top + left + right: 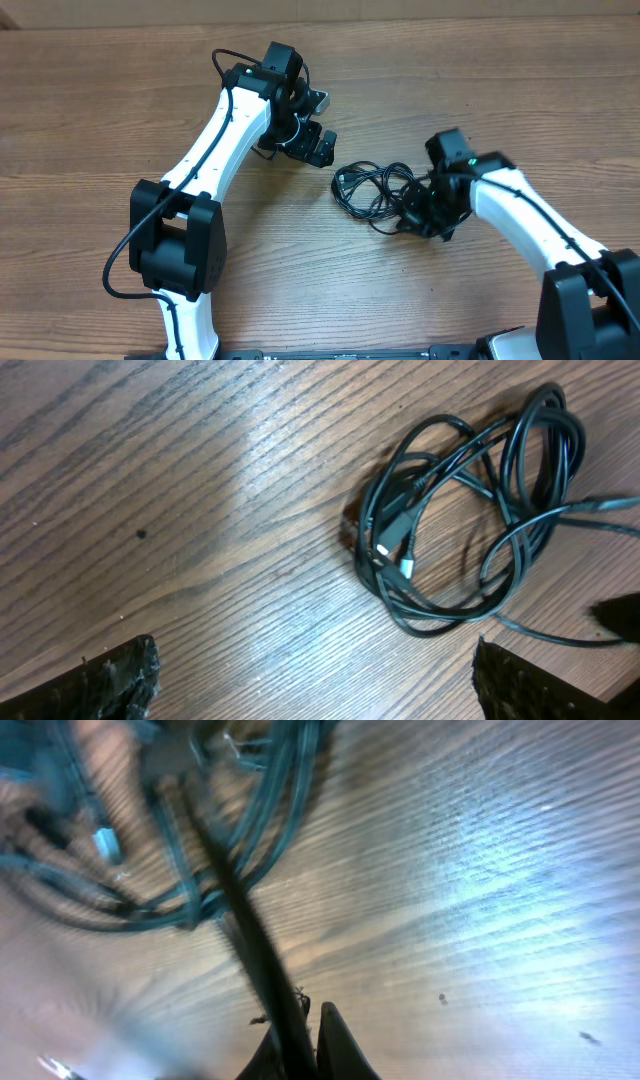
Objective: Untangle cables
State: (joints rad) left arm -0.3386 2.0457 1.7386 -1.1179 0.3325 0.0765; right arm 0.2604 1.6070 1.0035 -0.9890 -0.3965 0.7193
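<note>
cables (375, 187): tangled just ahead of the right gripper (418, 212), apart from the left gripper (322, 122).
left gripper: held wide open, nothing gripped.
right gripper: clamped shut on one strand.

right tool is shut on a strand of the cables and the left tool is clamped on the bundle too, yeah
Not quite: the left tool is open and clear of the cables, as the left wrist view shows. The right tool is indeed shut on a strand.

Robotics lab bench: white robot arms (215, 140) on wood-grain table (80, 100).
</note>
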